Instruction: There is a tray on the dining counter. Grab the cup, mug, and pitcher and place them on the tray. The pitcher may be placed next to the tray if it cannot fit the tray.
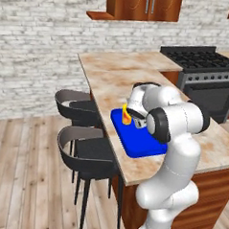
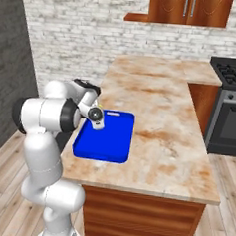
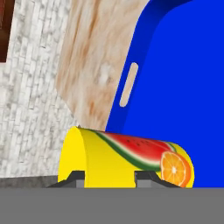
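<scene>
1. The cup point(image 3: 127, 159) sits between my finger tips point(image 3: 76, 178); my claw point(image 1: 131, 118) is closed on it, gripping the handle side so the fruit picture faces out.
2. I hold it over the tray's point(image 1: 138, 142) far left end, near the handle slot point(image 3: 128, 84).
3. Whether its base touches the blue floor yet I cannot tell; the left base view suggests it hangs just above.
4. The tray lies along the bench's point(image 2: 164, 123) stool-side edge, so I judge drift toward that edge risky.
5. The rest of the blue floor is bare, with room for the other things.
6. Beyond the tray, the marbled top runs open toward the stove point(image 1: 205, 79); two stools point(image 1: 85, 148) stand beside the bench.
</scene>
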Robot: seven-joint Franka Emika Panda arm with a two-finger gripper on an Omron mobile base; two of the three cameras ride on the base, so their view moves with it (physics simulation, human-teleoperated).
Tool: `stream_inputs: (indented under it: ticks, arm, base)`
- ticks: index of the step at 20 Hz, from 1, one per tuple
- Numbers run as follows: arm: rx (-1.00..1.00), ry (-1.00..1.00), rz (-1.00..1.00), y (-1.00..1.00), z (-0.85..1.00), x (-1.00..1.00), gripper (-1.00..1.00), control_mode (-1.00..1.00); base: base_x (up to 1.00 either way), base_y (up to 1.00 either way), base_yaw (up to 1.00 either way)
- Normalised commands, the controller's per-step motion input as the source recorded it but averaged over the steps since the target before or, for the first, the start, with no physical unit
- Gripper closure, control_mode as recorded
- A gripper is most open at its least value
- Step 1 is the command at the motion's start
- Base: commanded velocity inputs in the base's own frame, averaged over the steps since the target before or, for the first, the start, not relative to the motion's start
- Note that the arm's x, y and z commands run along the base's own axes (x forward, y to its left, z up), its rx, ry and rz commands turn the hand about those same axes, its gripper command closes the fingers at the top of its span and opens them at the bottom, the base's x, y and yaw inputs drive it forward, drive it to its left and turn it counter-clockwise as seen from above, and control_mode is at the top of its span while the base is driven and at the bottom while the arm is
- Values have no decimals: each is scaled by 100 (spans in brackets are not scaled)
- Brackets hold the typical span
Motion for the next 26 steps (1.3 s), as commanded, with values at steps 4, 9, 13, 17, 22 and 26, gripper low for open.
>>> stream_inputs:
  ticks: [4,9,13,17,22,26]
  arm:
    - [0,0,0,0,0,38,100,-100]
    - [0,0,0,0,-6,26,100,-100]
    - [0,0,0,0,-17,17,100,-100]
    - [0,0,0,1,-27,13,100,-100]
    - [0,0,0,1,-28,7,100,-100]
    - [0,0,0,1,-21,6,100,-100]
  base:
    - [0,0,0]
    - [0,0,0]
    - [0,0,0]
    - [0,0,0]
    - [0,0,0]
    - [0,0,0]
